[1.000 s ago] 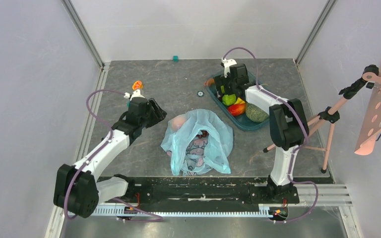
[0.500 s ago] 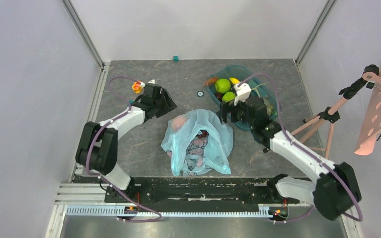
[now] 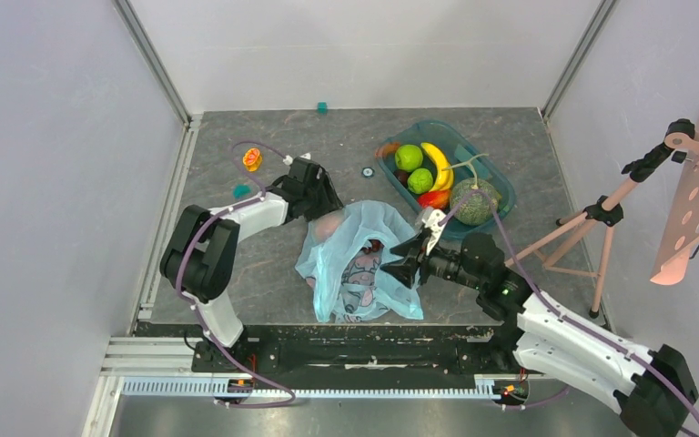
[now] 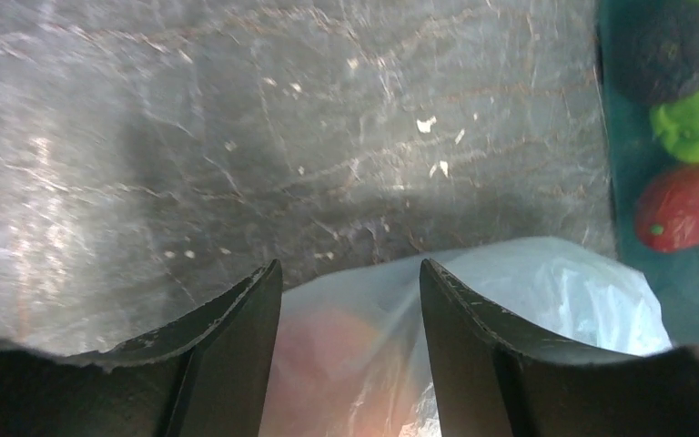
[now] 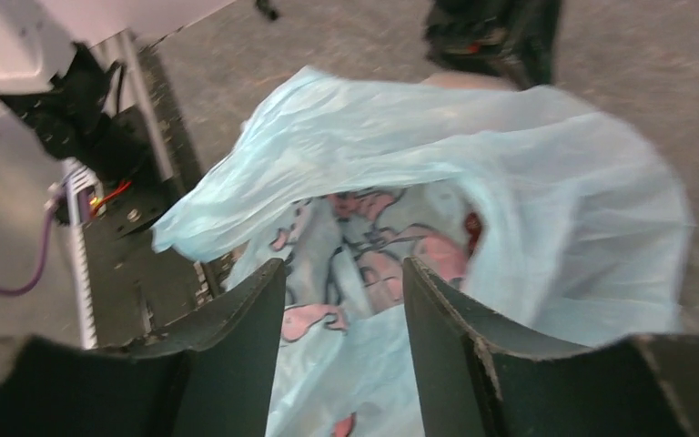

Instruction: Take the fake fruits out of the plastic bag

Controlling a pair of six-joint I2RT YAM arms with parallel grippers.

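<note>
Right pincer (image 3: pixel 408 261) is hanging just at the near-right side of the plastic bag (image 3: pixel 391 232), fingers apart and gripping nothing; in its wrist view the pincer (image 5: pixel 343 273) is pointing into the bag (image 5: pixel 510 182), where a pinkish print is showing on the crumpled film. The bag is lying mid-bench (image 3: pixel 264 273) between the two arms, mouth open upward. A peach (image 3: pixel 328 223) is sitting inside it at the far-left corner, showing pink through the film. Left pincer (image 3: pixel 321 196) is poised at that corner, fingers spread, empty; in its wrist view the peach (image 4: pixel 328 346) is lying between the fingers of the pincer (image 4: pixel 350 273), contact with the bag (image 4: pixel 546 291) not discernible. Farther right, the teal tray (image 3: pixel 501 187) is holding the melon (image 3: pixel 473 208), a green apple (image 3: pixel 409 157), a second green fruit (image 3: pixel 420 180), a banana (image 3: pixel 437 164) and a red mango (image 3: pixel 434 198).
</note>
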